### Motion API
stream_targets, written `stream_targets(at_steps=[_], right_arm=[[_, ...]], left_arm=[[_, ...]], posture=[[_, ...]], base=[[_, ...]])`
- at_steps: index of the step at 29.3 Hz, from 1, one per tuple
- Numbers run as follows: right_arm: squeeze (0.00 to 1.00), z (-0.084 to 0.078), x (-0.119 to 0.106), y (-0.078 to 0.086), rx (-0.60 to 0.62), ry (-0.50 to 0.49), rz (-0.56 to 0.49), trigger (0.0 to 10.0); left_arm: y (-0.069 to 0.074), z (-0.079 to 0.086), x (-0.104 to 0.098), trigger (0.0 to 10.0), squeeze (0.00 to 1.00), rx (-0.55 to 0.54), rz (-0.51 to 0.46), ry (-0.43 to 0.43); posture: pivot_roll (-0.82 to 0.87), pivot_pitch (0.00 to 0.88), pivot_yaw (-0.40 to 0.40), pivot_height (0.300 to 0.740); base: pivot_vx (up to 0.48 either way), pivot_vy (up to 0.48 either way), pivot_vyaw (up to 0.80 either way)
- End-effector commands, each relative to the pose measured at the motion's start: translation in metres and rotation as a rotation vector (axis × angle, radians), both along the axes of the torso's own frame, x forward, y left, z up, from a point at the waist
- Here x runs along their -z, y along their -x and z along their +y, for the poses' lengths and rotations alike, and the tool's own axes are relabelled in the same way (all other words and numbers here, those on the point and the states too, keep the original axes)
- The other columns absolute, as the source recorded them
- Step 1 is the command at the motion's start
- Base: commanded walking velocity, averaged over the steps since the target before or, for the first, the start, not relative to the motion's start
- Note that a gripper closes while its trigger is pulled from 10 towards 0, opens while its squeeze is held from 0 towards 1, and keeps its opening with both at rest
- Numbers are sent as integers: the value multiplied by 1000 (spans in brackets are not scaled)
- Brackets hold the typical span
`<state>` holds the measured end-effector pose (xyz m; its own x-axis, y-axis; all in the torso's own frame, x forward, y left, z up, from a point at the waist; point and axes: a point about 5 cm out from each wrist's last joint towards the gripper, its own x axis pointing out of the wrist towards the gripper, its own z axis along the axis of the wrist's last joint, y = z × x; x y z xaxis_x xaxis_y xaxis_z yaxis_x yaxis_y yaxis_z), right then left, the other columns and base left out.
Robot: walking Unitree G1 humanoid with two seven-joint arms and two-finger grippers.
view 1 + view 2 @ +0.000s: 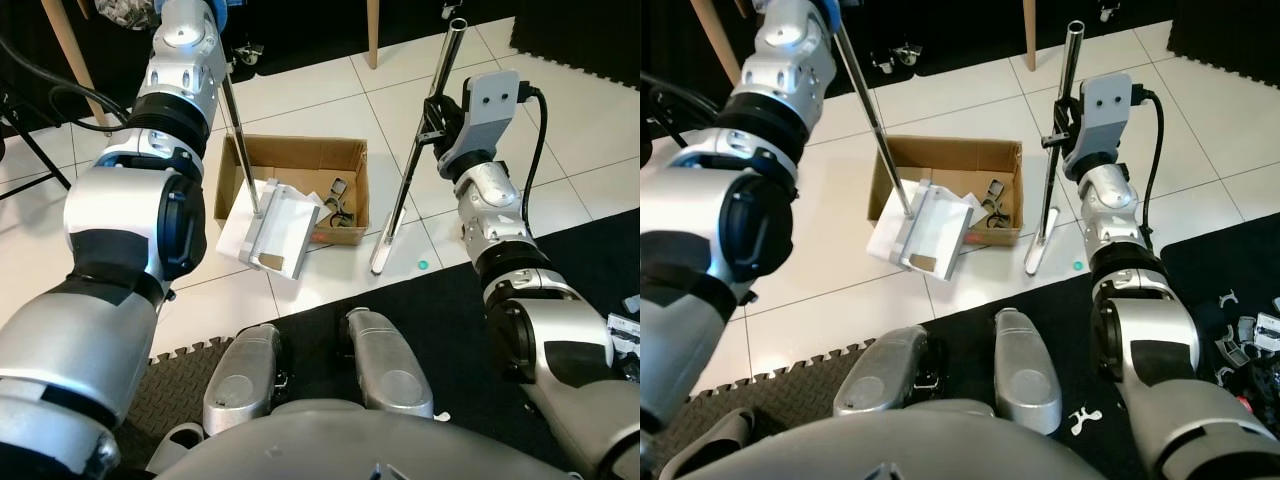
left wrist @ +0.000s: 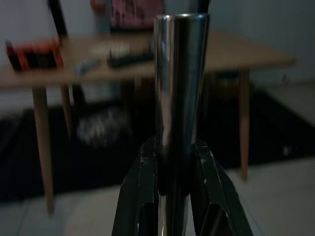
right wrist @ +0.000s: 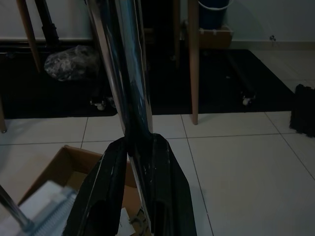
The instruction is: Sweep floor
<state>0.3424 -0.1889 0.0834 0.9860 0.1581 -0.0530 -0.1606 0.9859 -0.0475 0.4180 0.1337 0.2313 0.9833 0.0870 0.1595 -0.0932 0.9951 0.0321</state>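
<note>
- Chrome handles stand in both of our arms: our left gripper (image 2: pixel 170 196) has its jaws closed around the dustpan handle (image 1: pixel 872 115), high up and well out in front of us.
- We see the dustpan (image 1: pixel 281 232) at the foot of that handle, tilted up, its pale tray leaning over the near edge of the cardboard box (image 1: pixel 300 155).
- Our right gripper (image 3: pixel 135 187) has its jaws clamped on the broom handle (image 1: pixel 428 125), which slants down from upper right to lower left.
- We find the broom's lower end (image 1: pixel 381 250) touching the white tiled floor (image 1: pixel 320 95), just beside the box's right wall.
- Inside the box lie white papers and some dark, tangled scraps (image 1: pixel 340 200).
- We spot a small teal bit (image 1: pixel 423 265) on the tile near the broom's end, close to the edge of the black mat (image 1: pixel 450 320).
- Beyond the tiles, our left wrist view shows a wooden bench (image 2: pixel 147 59) with blurred items on it.
</note>
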Motion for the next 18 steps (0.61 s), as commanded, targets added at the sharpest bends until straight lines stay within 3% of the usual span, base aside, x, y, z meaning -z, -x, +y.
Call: stream_targets(at_steps=[1,9,18], right_arm=[[0,-1,-7,-3,2,8,-38,10000],[0,0,-7,-3,2,4,-37,10000],[0,1,-5,-2,1,2,-35,10000]], left_arm=[[2,5,-27,10000,0,-2,-160,-85],[16,-4,-38,10000,0,35,-387,-146],[24,-4,-28,10000,0,13,-442,-220]], posture=[[-26,55,4,740],[-23,58,4,740],[-23,63,4,740]], base=[[0,0,0],[0,0,0],[0,0,0]])
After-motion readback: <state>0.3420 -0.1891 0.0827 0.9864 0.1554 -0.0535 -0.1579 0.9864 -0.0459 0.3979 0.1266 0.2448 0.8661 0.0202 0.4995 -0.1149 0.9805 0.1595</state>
